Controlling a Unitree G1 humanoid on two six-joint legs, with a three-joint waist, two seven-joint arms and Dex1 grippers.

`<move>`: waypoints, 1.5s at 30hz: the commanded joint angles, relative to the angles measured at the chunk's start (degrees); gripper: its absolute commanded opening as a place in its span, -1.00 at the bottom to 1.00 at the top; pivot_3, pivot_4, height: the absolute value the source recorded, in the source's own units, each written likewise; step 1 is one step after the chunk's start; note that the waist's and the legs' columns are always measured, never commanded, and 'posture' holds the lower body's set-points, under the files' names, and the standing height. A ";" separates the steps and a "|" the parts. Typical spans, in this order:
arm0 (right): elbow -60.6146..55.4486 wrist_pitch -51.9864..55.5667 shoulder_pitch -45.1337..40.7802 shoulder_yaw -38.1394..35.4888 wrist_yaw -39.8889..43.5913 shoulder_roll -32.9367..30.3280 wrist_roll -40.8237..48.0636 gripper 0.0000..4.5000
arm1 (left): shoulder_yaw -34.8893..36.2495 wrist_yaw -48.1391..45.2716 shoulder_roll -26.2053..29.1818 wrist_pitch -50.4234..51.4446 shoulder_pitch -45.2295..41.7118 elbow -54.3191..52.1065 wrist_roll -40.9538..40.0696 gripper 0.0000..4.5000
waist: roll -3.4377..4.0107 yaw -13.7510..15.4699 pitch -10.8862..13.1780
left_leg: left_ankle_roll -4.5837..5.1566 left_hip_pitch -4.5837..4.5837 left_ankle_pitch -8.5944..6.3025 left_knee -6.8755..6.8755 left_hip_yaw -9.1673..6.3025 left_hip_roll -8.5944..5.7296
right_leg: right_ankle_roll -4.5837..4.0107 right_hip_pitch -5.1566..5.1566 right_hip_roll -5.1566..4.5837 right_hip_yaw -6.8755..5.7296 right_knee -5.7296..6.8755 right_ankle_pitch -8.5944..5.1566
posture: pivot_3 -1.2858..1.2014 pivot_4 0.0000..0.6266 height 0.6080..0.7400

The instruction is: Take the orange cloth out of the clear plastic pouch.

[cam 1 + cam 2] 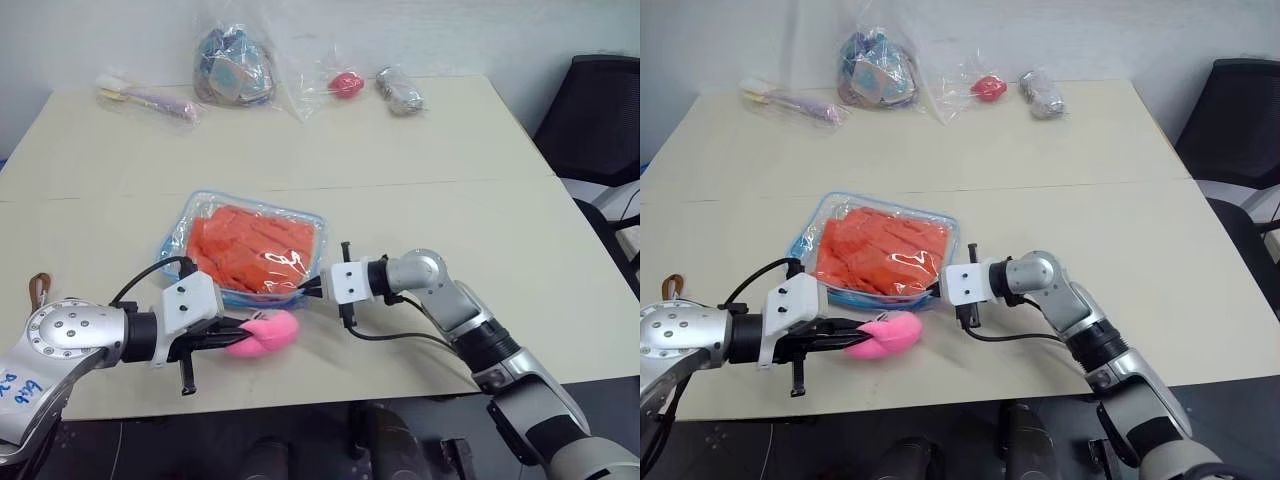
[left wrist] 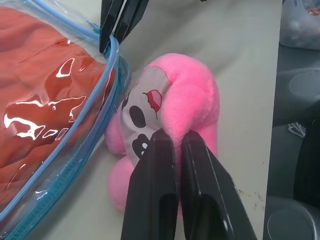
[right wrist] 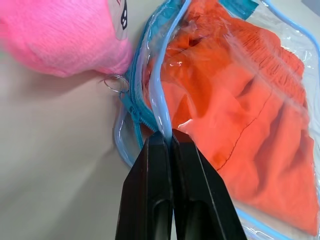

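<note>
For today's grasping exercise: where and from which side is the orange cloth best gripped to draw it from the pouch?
Judging by the gap, grip the cloth's folded edge just inside the pouch's opened zipper end, coming from that end beside the pink toy. The other sides look sealed by blue edging.

Head pair looked down over the beige rectangular table [image 1: 420,140]; both wrist cameras sat close, sharing the clear blue-edged plastic pouch [image 3: 150,90] and fuzzy pink plush toy [image 2: 190,95]
</note>
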 commanded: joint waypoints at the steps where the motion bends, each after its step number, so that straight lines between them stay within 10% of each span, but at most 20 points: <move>1: -4.74 -0.75 0.41 -2.80 2.83 -3.07 3.55 -0.98 | 3.22 -0.32 -0.13 -0.54 1.67 0.19 -0.36 -1.00 | 0.00 0.01 0.00 | 0.00 -0.01 0.00 0.00 -0.02 0.00 | 0.00 0.00 -0.01 -0.01 0.00 0.00 | 0.03 -0.52 1.00; 19: 0.03 -17.64 2.67 -11.27 12.43 -19.28 12.12 -0.98 | 28.05 -9.87 3.83 -5.75 13.33 16.43 5.80 -1.00 | 0.02 -0.04 0.03 | 0.01 -0.01 -0.01 -0.07 0.06 0.03 | -0.01 -0.02 0.00 -0.07 -0.07 -0.01 | 0.03 -0.52 1.00; 35: 5.14 -22.43 1.85 -11.22 16.12 -19.70 14.14 -0.98 | 26.09 -10.30 3.50 -10.59 12.63 23.56 9.15 -1.00 | 0.03 -0.01 0.03 | 0.02 -0.02 -0.03 -0.06 0.03 0.07 | -0.02 -0.03 -0.07 -0.11 -0.04 -0.02 | 0.03 -0.52 1.00; 45: -0.95 -15.56 5.85 -12.25 14.76 -20.83 14.95 0.38 | 27.41 -10.29 0.83 -8.11 15.06 18.86 7.36 0.36 | 0.03 0.03 0.03 | 0.02 -0.03 -0.03 -0.06 -0.03 0.08 | -0.02 -0.03 -0.09 -0.11 -0.04 -0.01 | 0.03 -0.52 1.00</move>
